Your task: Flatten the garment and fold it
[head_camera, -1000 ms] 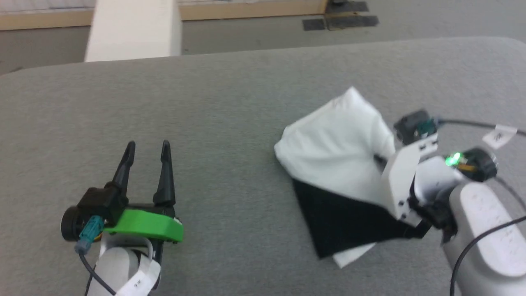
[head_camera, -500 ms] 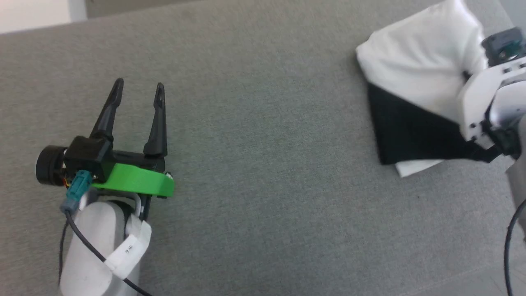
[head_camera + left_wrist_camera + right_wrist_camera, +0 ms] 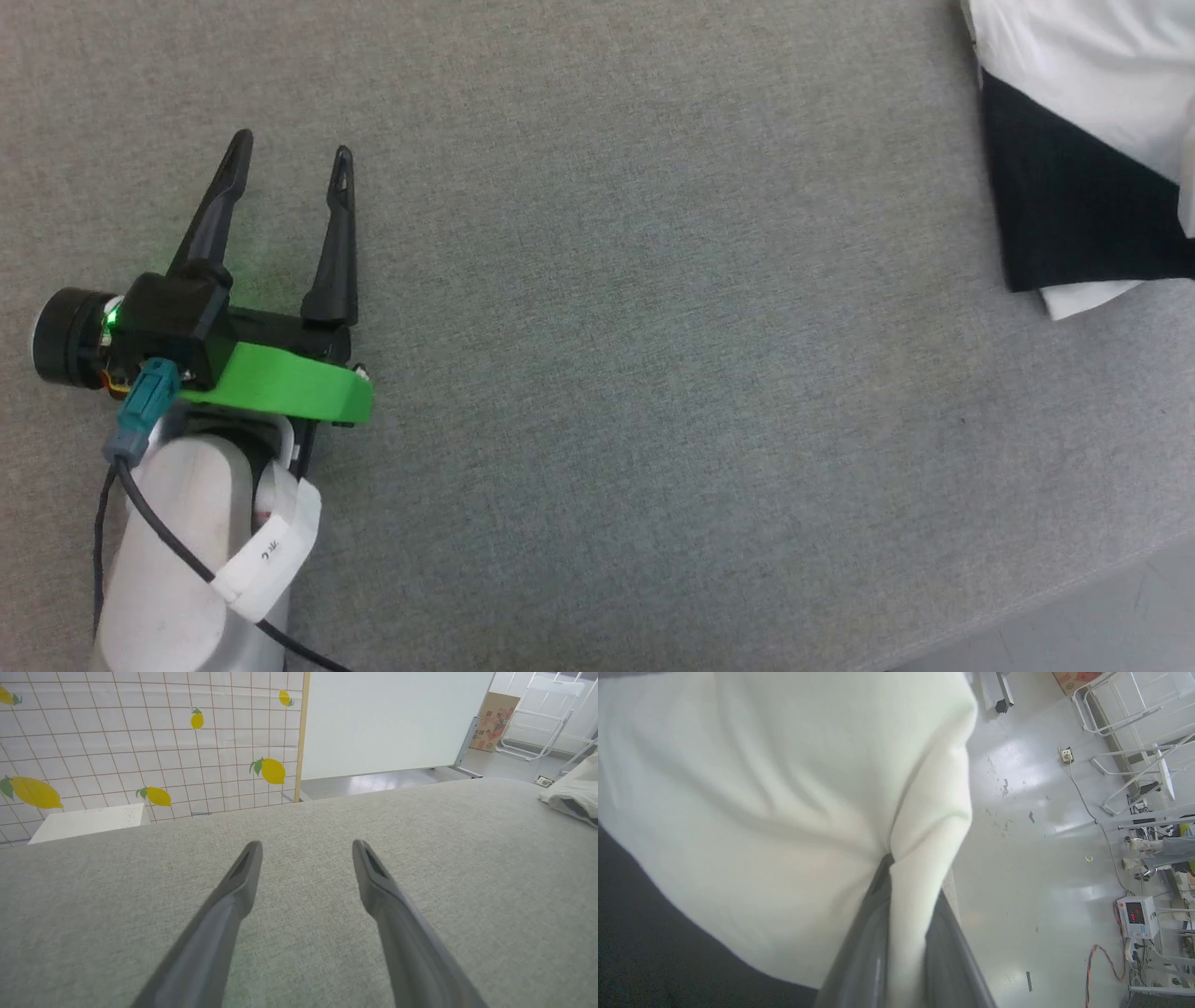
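My right hand (image 3: 901, 882) clamps a white fold of the shirt (image 3: 1074, 215), upper right of frame, well apart from my left hand (image 3: 291, 147), fingers spread, at left.

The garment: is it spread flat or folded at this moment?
Folded. In the head view the garment shows a white edge poking from under a black layer; the right gripper pinches a white fold.

The garment (image 3: 761, 788) is showing soft matt cloth, the table (image 3: 653, 373) rough woven fabric, and the floor (image 3: 1041, 835) is gleaming glossy.
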